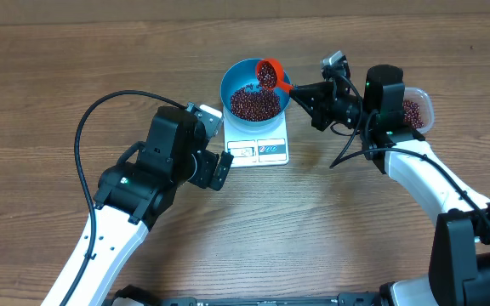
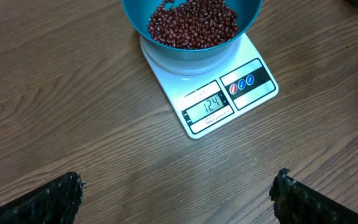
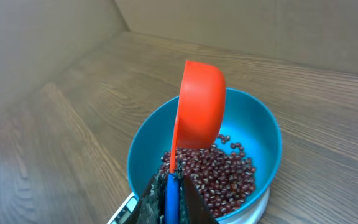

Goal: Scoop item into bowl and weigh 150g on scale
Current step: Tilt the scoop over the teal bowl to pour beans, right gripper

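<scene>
**A:** What is on the bench (image 1: pixel 58 68), biggest thing first?

**B:** The white scale (image 2: pixel 229 93) stands on it, and the blue bowl (image 1: pixel 228 85) sits on the scale's platform. The left hand (image 1: pixel 221 168) is spread wide and holds nothing. It hovers near the scale's display edge. The right hand (image 3: pixel 166 193) is pressed together on the handle of the orange scoop (image 3: pixel 201 106), which is tipped on its side above the bowl's far rim.

**A:** And the beans (image 1: pixel 253 104)?

**B:** Most lie in the bowl and a few in the scoop's cup. More sit in the clear tub (image 1: pixel 417 110) behind the right arm. The display (image 2: pixel 209 104) reads 124.

**A:** So 26 short of 150. How should the pour go?

**B:** I'd say slowly: roll the wrist a little so the beans trickle rather than dump. Keep the scoop's lip inside the rim, but off the bowl, since a touch could upset the reading. Pause to let the display settle, and level the scoop just before 150.
</scene>
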